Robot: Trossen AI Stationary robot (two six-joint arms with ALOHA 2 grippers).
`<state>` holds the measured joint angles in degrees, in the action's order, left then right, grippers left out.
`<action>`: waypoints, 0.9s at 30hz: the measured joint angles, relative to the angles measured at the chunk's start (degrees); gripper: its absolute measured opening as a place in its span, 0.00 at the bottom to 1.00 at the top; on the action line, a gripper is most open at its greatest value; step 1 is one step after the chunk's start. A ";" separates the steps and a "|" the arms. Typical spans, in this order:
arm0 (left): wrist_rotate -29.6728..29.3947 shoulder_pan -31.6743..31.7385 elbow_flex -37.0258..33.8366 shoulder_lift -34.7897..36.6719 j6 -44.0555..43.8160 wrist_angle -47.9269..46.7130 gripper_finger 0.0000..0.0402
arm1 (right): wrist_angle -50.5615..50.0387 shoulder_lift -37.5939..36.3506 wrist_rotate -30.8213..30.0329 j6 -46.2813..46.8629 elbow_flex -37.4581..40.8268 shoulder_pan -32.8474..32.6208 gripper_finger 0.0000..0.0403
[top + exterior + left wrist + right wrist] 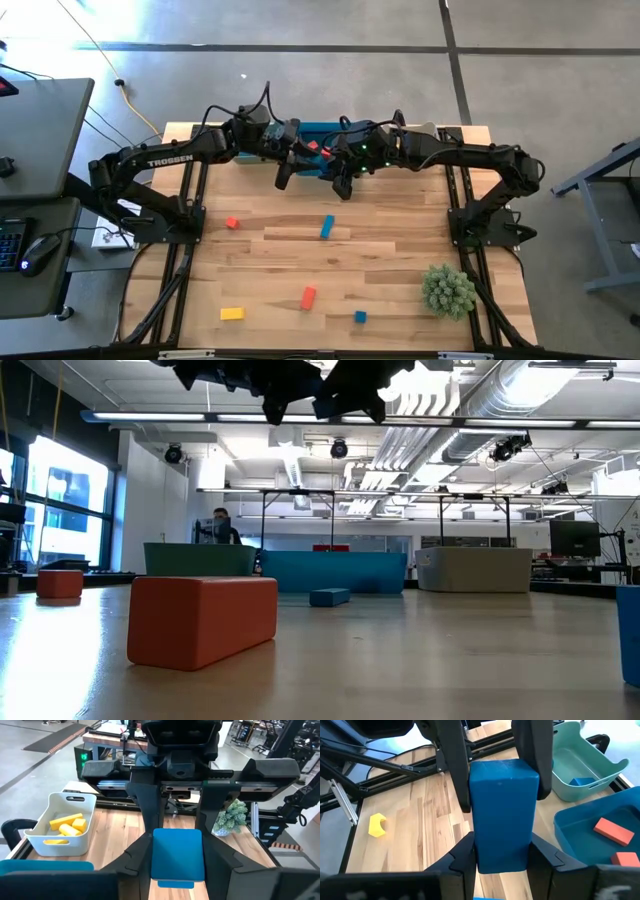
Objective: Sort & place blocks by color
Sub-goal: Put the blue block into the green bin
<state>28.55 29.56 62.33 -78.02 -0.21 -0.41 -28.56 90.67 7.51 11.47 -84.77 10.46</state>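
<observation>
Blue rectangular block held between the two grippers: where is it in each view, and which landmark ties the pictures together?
High view: hidden where the arms meet, upper centre, by the blue plastic bin.
Low view: not distinguishable; only dark arm parts along the top edge.
Left wrist view: the blue rectangular block is at centre, in the left gripper.
Right wrist view: centre, in the right gripper.
Landmark: the blue plastic bin, holding red blocks.

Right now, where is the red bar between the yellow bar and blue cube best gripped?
Grip the red bar across its long sides at mid-length, from straight above: it lies flat, wood bare around it. Left gripper and right gripper both clamp a blue block above the bins.
</observation>
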 joint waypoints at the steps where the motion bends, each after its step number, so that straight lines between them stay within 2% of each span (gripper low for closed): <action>1: 0.01 0.00 0.00 0.02 0.08 -0.22 0.26 | 0.00 0.00 -0.04 0.06 0.00 0.00 0.26; 6: -0.06 0.00 0.00 0.02 0.24 -0.89 0.28 | -0.04 0.07 -0.22 0.24 0.00 0.00 0.26; 11: -0.08 0.01 0.02 0.02 0.41 -1.09 0.26 | -0.04 0.07 -0.24 0.26 0.00 0.00 0.26; 19: -4.09 0.80 0.02 0.02 2.32 -4.68 0.26 | -0.29 0.04 -3.88 0.90 0.00 0.02 0.63; 22: -7.87 2.03 0.02 0.00 4.21 -8.79 0.26 | -0.35 0.04 -4.26 0.22 0.00 0.67 0.68; 27: -15.14 5.08 0.02 0.00 8.30 -14.85 0.26 | -0.36 0.04 -4.25 -1.39 0.00 2.91 0.68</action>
<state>13.40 34.65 62.35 -78.02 8.09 -15.26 -28.92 90.72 3.26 10.09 -84.77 13.37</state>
